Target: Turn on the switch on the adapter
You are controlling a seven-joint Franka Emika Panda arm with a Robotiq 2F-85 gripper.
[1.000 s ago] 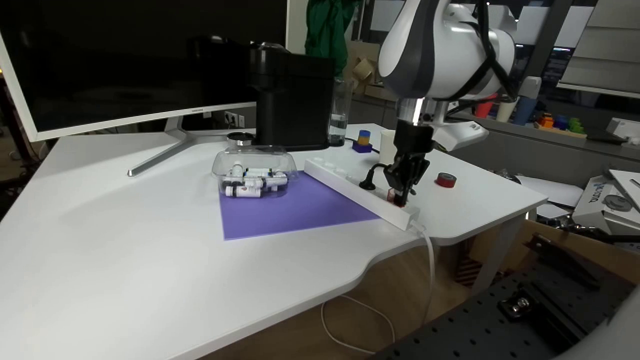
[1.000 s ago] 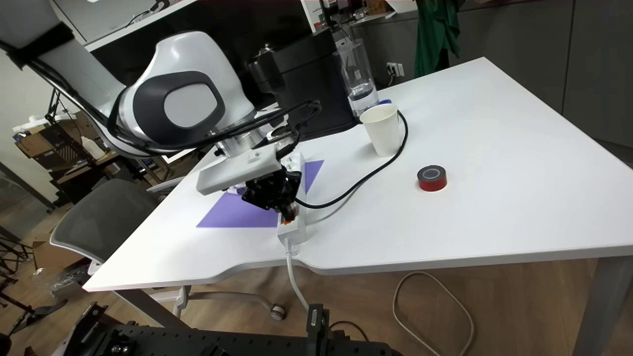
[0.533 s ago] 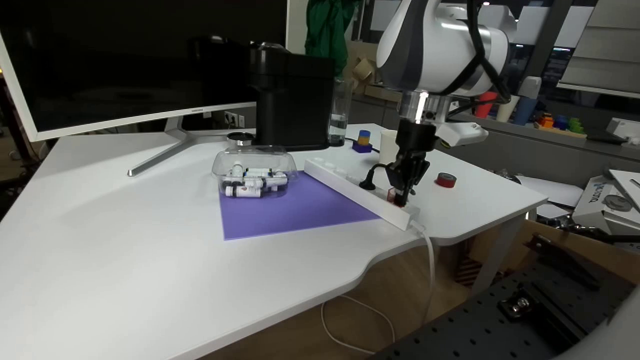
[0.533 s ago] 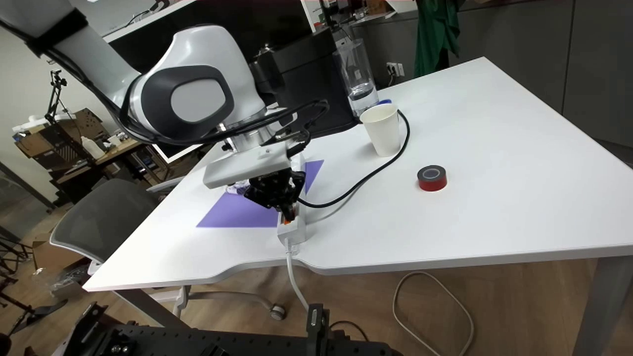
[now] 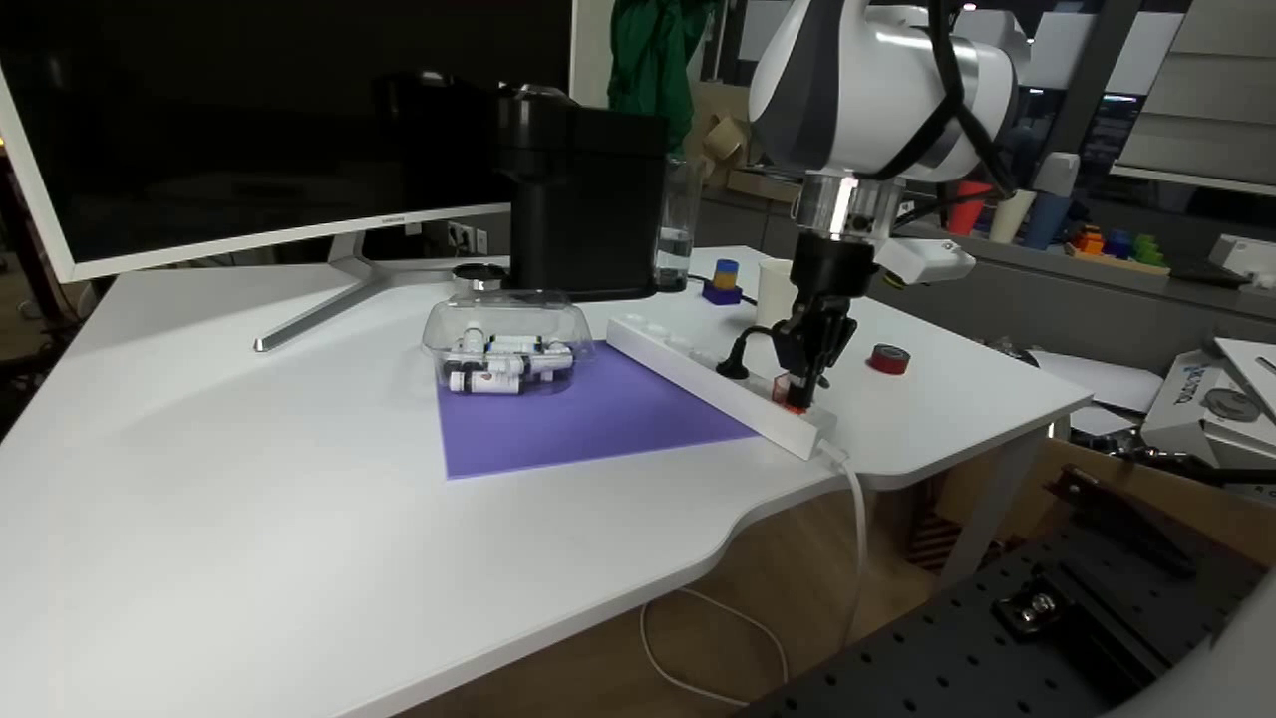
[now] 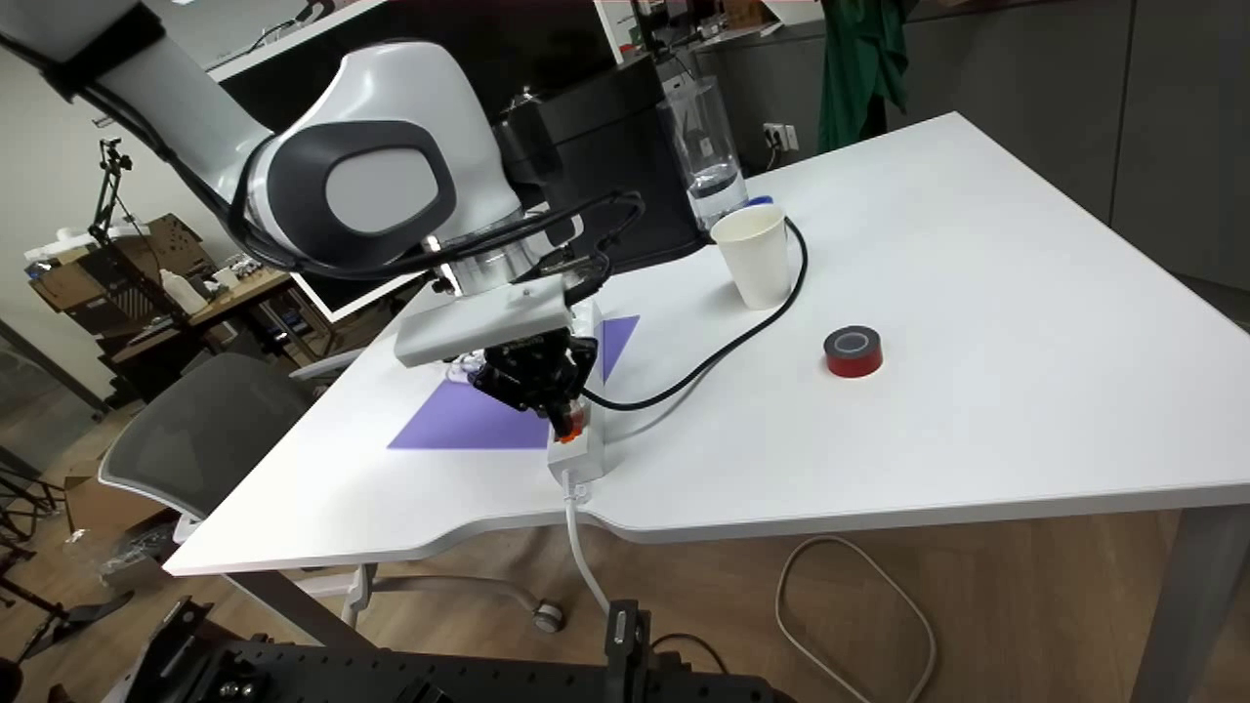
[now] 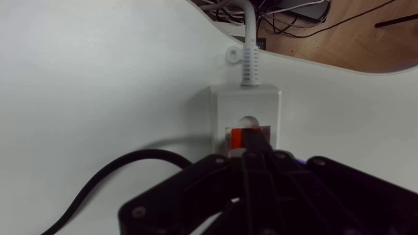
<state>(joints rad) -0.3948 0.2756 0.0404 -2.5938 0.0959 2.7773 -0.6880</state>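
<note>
Adapter [image 5: 698, 377], a long white power strip, lies flat on your worktop [image 5: 299, 479] with one end by the edge, where its white cord [image 7: 250, 36] drops away; that probably gives you a clear reach from above. The orange-red switch [image 7: 236, 138] sits on top at that end, under the tip of your claw [image 7: 254, 135]. A black plug [image 5: 734, 365] stands in the strip further along, so a steep angle likely helps you clear it. Your claw is pressed together, with nothing visible between its two sides, which should make one blunt tip for pushing. In the wrist view that tip covers part of the switch and appears to touch it; whether it is on, you cannot tell.
</note>
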